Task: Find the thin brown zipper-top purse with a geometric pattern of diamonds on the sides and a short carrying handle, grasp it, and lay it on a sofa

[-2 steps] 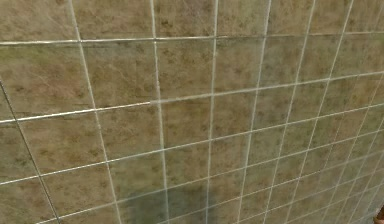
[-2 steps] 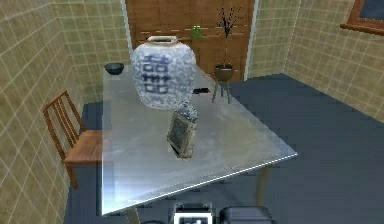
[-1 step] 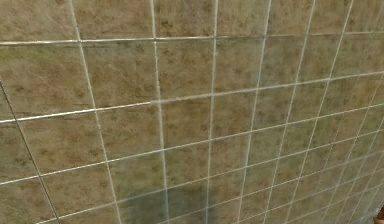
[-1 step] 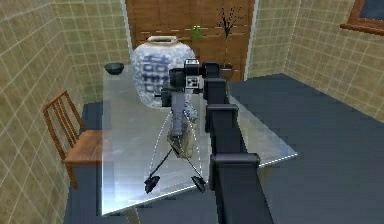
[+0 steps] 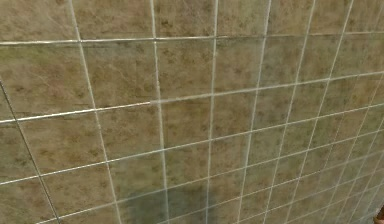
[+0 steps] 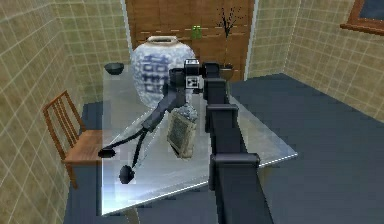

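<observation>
A small, thin brown-grey purse [image 6: 182, 131] with a patterned side stands upright on the pale table [image 6: 262, 140], just left of the dark arm bar [image 6: 228, 140]. The gripper [image 6: 115, 164] reaches down-left from the two white marked squares, and its thin fingers [image 6: 140, 130] end over bare tabletop left of the purse. It holds nothing.
A big white-and-blue jar [image 6: 157, 66] and a dark bowl [image 6: 114, 68] stand at the table's far end. A wooden chair [image 6: 66, 128] sits at the table's left side. Dark floor [image 6: 320, 120] lies to the right. A tiled wall [image 5: 190, 110] rises close ahead.
</observation>
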Controlling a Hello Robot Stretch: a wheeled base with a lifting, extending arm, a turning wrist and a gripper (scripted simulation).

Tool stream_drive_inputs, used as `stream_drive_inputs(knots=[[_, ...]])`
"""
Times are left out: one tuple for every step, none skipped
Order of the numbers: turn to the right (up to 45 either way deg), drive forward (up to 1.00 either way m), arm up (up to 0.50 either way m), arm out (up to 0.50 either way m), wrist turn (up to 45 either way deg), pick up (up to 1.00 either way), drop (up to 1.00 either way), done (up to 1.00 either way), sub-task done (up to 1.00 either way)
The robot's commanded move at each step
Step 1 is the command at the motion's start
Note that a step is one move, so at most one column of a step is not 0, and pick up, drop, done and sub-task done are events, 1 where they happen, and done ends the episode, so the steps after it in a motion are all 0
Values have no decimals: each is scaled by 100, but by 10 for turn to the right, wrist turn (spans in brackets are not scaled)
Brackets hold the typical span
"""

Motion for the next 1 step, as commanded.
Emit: stream_drive_inputs(knots=[[0, 0, 0, 0, 450, 0, 0, 0, 0]])
